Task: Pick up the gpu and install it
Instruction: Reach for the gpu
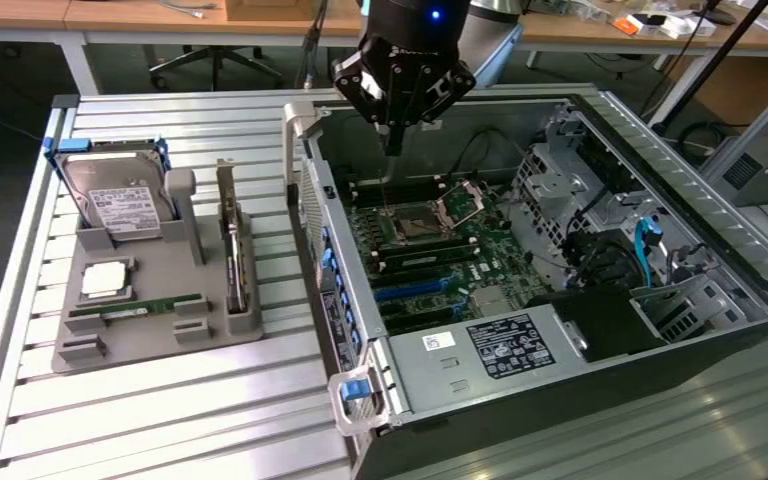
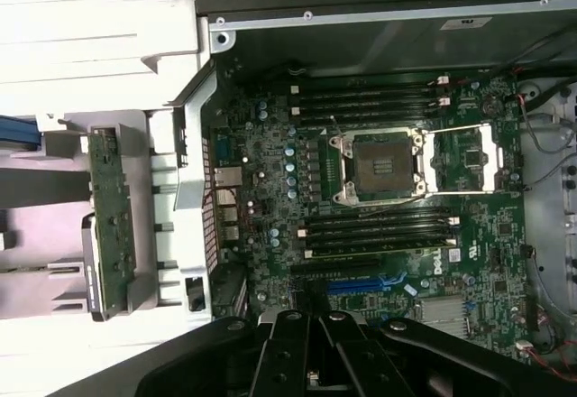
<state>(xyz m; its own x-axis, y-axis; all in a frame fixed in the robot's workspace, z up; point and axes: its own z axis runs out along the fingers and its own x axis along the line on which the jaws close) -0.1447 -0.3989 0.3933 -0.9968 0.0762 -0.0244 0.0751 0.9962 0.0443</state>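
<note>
**A black wrist, a grey arm, a glossy gripper**

We see the wrist (image 1: 418,20) as a black cylinder carrying a small blue light (image 1: 434,14). Beside it a pale grey arm link (image 1: 494,35) shows, rounded and smooth. Under the wrist, the gripper (image 1: 391,149) is black and glossy, built from angular plates that catch white highlights along their edges. Its fingers (image 1: 390,130) are thin and dark, closed together into one narrow tip. In the wrist view we see black linkage bars (image 2: 288,361) fanning out as flat strips, dotted with small round pivot screws (image 2: 290,318), with broad black shoulders (image 2: 469,361) curving out on either side.
</note>
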